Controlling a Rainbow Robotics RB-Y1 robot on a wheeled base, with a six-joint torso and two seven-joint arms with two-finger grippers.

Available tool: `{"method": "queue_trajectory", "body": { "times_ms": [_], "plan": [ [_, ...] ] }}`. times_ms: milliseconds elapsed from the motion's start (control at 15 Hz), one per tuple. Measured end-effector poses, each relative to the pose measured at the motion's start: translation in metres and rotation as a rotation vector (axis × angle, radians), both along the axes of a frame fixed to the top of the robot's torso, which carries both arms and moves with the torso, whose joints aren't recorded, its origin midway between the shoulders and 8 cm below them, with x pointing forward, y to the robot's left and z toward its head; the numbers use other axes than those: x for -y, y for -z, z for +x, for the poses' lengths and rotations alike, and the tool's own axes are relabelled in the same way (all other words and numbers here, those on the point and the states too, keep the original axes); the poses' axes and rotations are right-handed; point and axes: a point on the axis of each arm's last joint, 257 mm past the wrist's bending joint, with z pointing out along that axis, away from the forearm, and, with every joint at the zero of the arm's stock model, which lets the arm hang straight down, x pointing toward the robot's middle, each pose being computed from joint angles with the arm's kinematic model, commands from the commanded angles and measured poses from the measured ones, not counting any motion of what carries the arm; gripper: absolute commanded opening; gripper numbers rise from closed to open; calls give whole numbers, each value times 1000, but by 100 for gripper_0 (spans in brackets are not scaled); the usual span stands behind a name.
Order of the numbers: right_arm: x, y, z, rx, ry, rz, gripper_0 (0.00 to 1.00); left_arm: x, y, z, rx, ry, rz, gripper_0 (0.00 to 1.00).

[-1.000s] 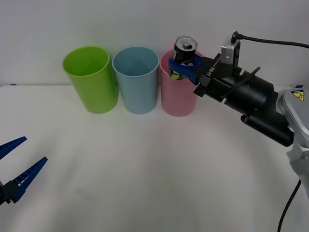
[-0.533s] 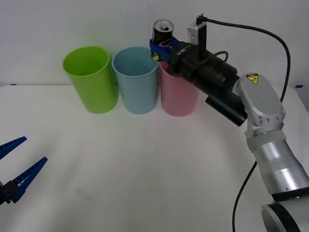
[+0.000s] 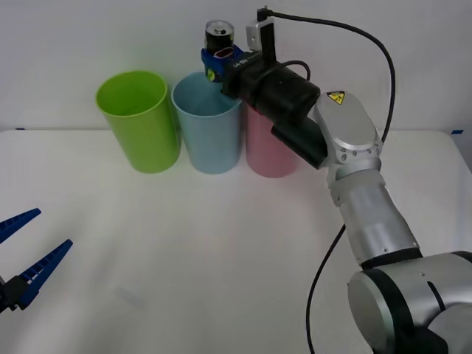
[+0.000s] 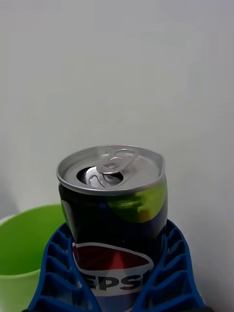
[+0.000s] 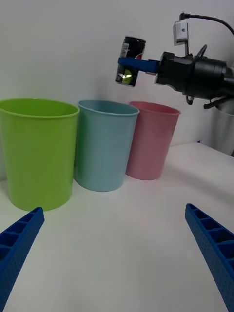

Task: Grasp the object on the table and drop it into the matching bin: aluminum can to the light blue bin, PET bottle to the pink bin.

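A lime green bin (image 3: 138, 122) stands upright, mouth open, below the right gripper's (image 3: 221, 59) jaws and off to their left, well apart from them. It is far ahead of the left gripper's (image 3: 51, 228) jaws, slightly to their right. A plain white wall (image 3: 74, 37) rises behind the bin, beyond both sets of jaws.

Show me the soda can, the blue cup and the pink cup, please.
Pepsi can (image 4: 113, 214): right wrist view, on its dark side wall.
light blue bin (image 3: 210, 140): front view, on its front wall.
pink bin (image 5: 148, 144): left wrist view, on its outer wall.
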Motion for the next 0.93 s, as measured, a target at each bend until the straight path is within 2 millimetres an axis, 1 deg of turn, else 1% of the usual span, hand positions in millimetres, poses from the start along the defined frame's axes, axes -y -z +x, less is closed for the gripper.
{"method": "queue_trajectory", "body": {
  "times_ms": [133,267,533,600,667,733,933],
  "plan": [
    [-8,0,6,-12,9,-3,0,0,0,0,0,0,0,100],
    [-10,0,11,-16,20,-9,0,0,0,0,0,0,0,100],
    [-12,0,11,-12,19,-18,0,0,0,0,0,0,0,100],
    [-12,0,11,-11,19,-18,9,0,0,0,0,0,0,100],
    [-12,0,11,-10,19,-19,71,0,0,0,0,0,0,100],
    [-12,1,11,-10,20,-21,100,0,0,0,0,0,0,100],
    [-11,1,11,-2,23,-30,100,0,0,0,0,0,0,100]
  ]
}}
